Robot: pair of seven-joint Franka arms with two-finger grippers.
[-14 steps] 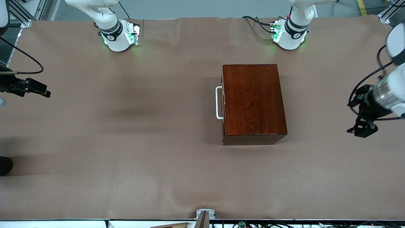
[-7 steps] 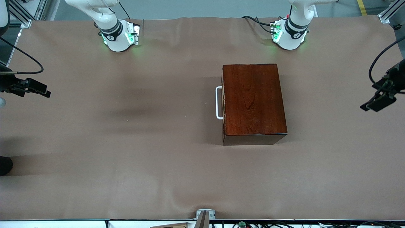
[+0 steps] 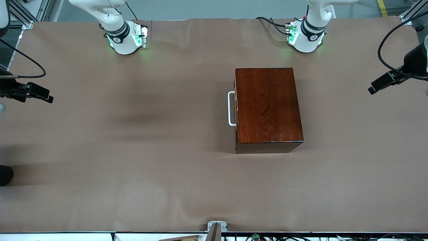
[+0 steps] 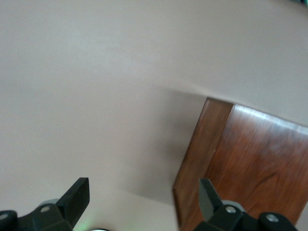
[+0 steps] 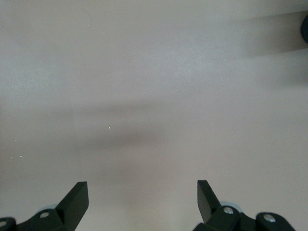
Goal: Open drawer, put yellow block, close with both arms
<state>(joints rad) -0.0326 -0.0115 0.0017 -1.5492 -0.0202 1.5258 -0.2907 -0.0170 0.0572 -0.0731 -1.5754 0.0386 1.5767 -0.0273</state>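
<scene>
The dark reddish-brown wooden box [image 3: 268, 108] stands on the table, toward the left arm's end. Its drawer is shut, and the white U-shaped handle [image 3: 230, 108] faces the right arm's end. The yellow block is out of view. My left gripper [image 3: 376, 86] hangs open and empty over the table's edge at the left arm's end. In the left wrist view [image 4: 143, 195] a corner of the box [image 4: 250, 163] shows. My right gripper [image 3: 46, 97] waits open and empty over the right arm's end. The right wrist view [image 5: 143, 192] shows mostly bare table, with part of a dark object at its edge.
A brown cover [image 3: 150, 150] spans the table. A dark object [image 3: 5, 174] sits at the edge of the right arm's end. A small metal bracket [image 3: 216, 227] sits at the table edge nearest the front camera.
My left gripper has swung along the table's end toward the arms' bases and turned, staying open. The right arm, the box and the drawer have not moved.
</scene>
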